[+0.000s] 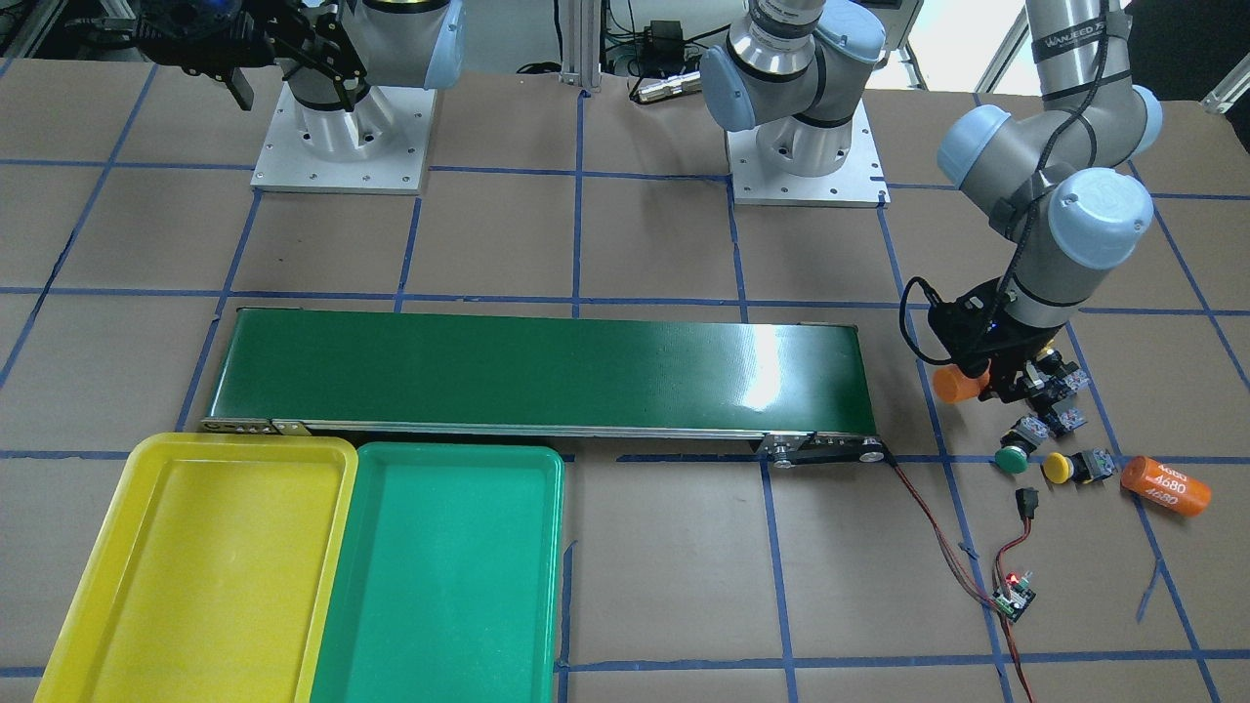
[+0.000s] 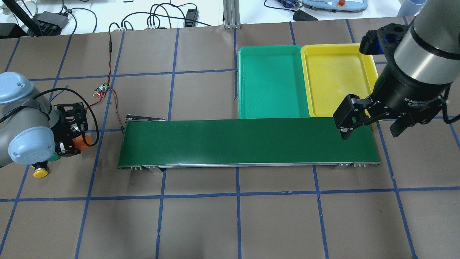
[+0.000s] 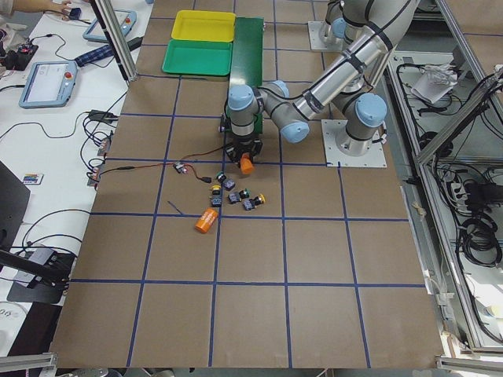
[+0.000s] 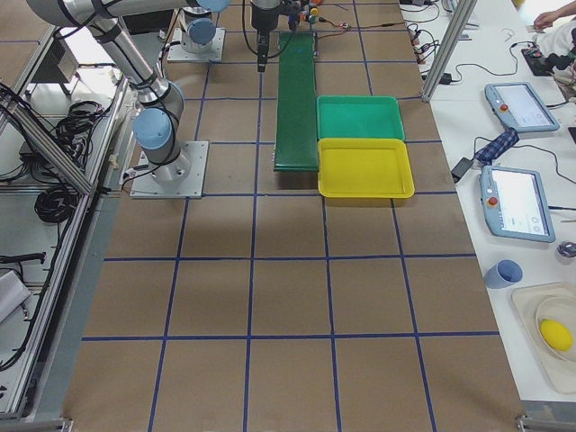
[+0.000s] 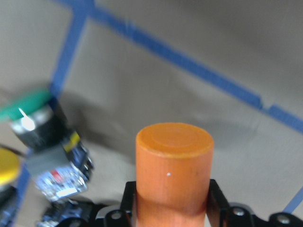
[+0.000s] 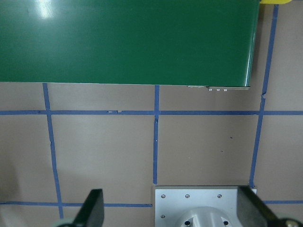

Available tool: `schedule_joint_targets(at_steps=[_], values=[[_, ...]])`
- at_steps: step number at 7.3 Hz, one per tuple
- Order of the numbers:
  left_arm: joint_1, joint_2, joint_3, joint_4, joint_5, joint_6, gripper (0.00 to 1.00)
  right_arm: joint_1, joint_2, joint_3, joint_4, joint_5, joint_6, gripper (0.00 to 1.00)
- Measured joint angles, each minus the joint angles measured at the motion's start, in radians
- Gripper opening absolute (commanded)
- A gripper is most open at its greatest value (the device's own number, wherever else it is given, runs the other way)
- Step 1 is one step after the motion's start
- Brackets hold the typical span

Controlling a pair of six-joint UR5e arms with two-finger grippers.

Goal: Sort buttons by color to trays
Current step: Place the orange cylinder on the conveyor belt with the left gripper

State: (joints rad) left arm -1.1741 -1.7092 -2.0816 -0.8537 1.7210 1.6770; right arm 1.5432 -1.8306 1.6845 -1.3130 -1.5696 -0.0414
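Observation:
My left gripper (image 2: 74,142) is shut on an orange cylinder (image 1: 954,383), held just above the table beyond the belt's end; the left wrist view shows the cylinder (image 5: 174,165) between the black fingers (image 5: 215,196). The buttons lie beside it on the table: a green-capped one (image 1: 1011,459), a yellow-capped one (image 1: 1057,468), and several more (image 1: 1060,391), some partly hidden under the wrist. The yellow tray (image 1: 215,566) and green tray (image 1: 449,576) sit side by side, both empty. My right gripper (image 2: 372,126) hangs open over the belt's other end, holding nothing.
A long dark green conveyor belt (image 1: 537,371) runs between the button pile and the trays. A second orange cylinder (image 1: 1164,485) lies past the buttons. A small circuit board (image 1: 1016,596) with red wires lies near the belt's end.

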Motion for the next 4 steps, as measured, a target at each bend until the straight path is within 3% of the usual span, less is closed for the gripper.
schedule_joint_targets(at_steps=[4], values=[[-0.258, 0.057, 0.027, -0.143, -0.047, -0.012, 0.0, 0.0, 0.0, 0.001, 0.0, 0.002, 0.001, 1.0]])
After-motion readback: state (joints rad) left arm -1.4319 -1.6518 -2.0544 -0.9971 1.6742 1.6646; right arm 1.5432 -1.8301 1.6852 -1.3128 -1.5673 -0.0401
